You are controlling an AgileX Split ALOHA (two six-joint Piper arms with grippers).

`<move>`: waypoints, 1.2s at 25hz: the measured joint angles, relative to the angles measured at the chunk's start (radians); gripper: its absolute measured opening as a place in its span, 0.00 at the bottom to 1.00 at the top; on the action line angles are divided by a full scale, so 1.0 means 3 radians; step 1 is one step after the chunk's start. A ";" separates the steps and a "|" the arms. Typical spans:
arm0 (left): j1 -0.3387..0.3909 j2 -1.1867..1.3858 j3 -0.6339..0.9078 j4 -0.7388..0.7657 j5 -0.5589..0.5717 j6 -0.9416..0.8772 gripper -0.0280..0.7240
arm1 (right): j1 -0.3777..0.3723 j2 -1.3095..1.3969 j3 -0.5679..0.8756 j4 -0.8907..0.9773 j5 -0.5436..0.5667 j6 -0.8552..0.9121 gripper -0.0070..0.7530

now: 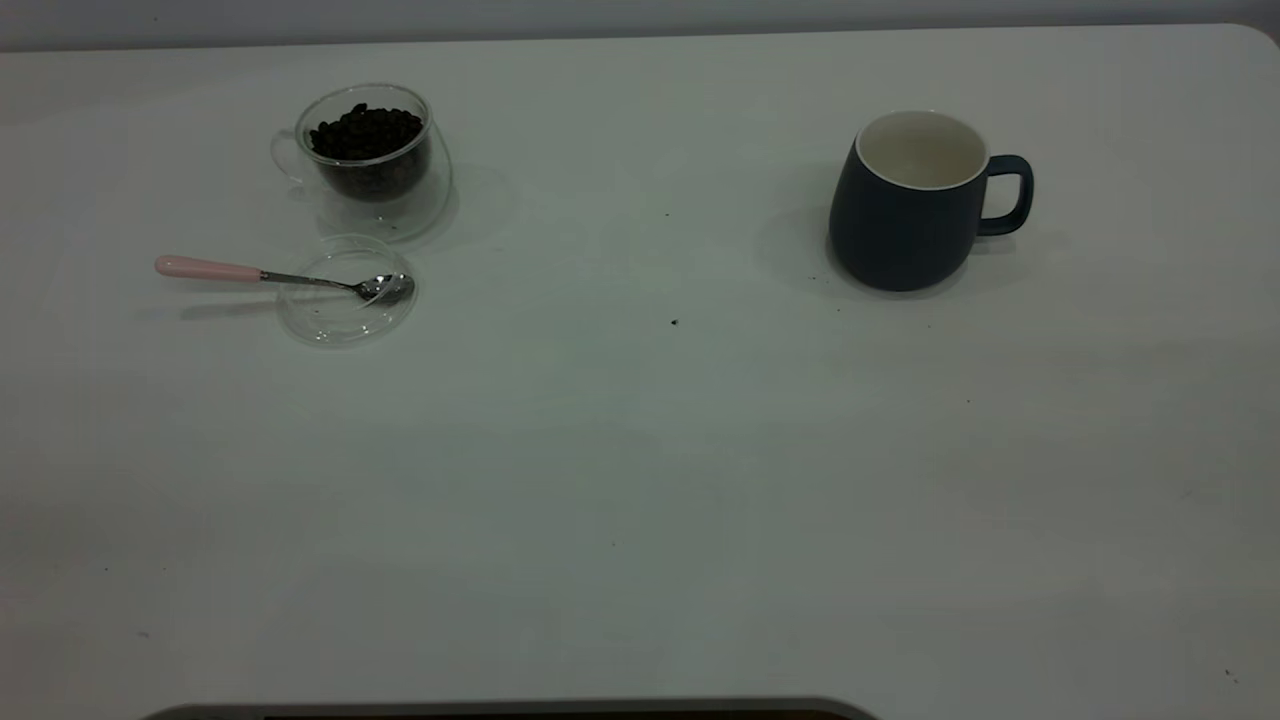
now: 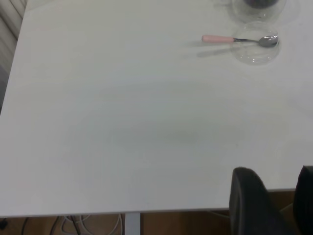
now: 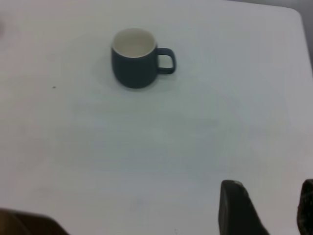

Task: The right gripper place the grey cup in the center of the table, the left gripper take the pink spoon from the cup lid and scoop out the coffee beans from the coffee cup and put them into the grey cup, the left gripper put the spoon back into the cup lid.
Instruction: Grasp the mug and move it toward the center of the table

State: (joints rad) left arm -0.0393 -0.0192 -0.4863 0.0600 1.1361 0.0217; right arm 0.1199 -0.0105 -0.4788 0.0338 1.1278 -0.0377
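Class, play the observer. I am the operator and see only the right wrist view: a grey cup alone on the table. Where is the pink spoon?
Observer: The pink spoon lies with its bowl in the cup lid, on the left side of the table in the exterior view.
Operator: And the coffee beans?
Observer: The coffee beans fill the coffee cup, which stands upright just behind the lid.
Operator: Is the left gripper near them?
Observer: No. The left gripper hangs open at the table's edge, far from the spoon.
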 joint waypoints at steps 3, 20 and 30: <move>0.0000 0.0000 0.0000 0.0000 0.0000 0.0000 0.41 | 0.0090 0.0153 0.0000 0.0003 -0.0003 -0.0003 0.47; 0.0000 0.0000 0.0000 0.0000 0.0000 -0.0005 0.41 | 0.0248 0.3348 -0.0443 0.0071 -0.2002 -0.0882 0.78; 0.0000 0.0000 0.0000 0.0000 0.0000 -0.0005 0.41 | 0.0322 0.5477 -0.1853 -0.0048 -0.1812 -0.1577 0.78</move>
State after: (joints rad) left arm -0.0393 -0.0192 -0.4863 0.0600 1.1361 0.0202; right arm 0.2166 1.6328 -1.0346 0.0193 0.5843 -0.5108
